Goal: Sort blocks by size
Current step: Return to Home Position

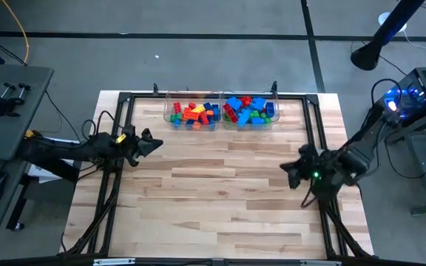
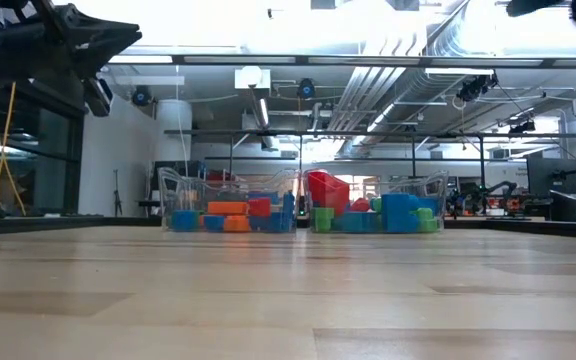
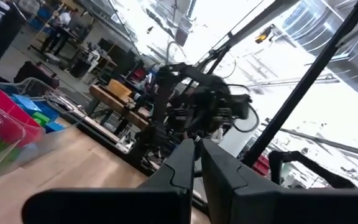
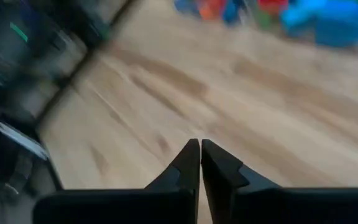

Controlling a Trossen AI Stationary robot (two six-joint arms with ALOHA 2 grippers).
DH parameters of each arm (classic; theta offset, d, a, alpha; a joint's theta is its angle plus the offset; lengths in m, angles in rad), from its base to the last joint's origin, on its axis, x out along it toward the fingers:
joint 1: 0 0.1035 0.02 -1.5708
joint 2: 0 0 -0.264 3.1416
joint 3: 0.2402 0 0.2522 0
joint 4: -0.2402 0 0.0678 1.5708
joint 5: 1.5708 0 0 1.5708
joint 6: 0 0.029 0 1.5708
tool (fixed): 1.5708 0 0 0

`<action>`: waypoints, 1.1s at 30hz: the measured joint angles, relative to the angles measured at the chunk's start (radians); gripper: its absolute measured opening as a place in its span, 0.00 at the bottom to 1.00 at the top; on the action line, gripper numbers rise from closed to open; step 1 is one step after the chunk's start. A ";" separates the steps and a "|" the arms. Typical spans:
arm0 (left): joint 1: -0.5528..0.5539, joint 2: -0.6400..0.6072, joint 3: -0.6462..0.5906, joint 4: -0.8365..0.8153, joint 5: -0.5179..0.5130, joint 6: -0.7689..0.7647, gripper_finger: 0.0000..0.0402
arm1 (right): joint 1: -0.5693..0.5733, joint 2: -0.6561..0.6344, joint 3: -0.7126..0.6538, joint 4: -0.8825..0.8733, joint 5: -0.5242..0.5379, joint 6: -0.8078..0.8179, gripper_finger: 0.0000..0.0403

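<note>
Tabletop of pale wooden planks has the dark left gripper at nine o'clock and the dark right gripper at three, both with jaws closed together, and at twelve o'clock two clear plastic bins side by side holding the red, blue, green, orange and yellow studded plastic blocks.

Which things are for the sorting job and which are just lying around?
For the job: blocks, left bin, right bin, left gripper, right gripper (both shut, above the table).
Lying about: black tool on grey side table, blue-lit computer.
</note>
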 joint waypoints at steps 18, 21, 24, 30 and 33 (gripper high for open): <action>0.000 -0.017 0.000 -0.012 0.000 0.005 0.05 | -0.725 -0.724 -0.810 1.053 -0.628 -0.999 0.00; 0.000 -0.062 0.000 -0.031 -0.001 0.005 0.05 | -0.725 -0.762 -0.858 1.069 -0.634 -1.048 0.00; 0.000 -0.100 0.002 -0.050 -0.001 0.005 0.05 | -0.725 -0.786 -0.914 1.134 -0.604 -1.100 0.00; 0.010 -0.148 0.002 -0.147 -0.001 0.005 0.05 | -0.725 -0.792 -1.003 1.272 -0.635 -1.162 0.00; 0.013 -0.194 0.002 -0.251 -0.002 0.005 0.05 | -0.725 -0.786 -1.002 1.144 -0.602 -1.209 0.00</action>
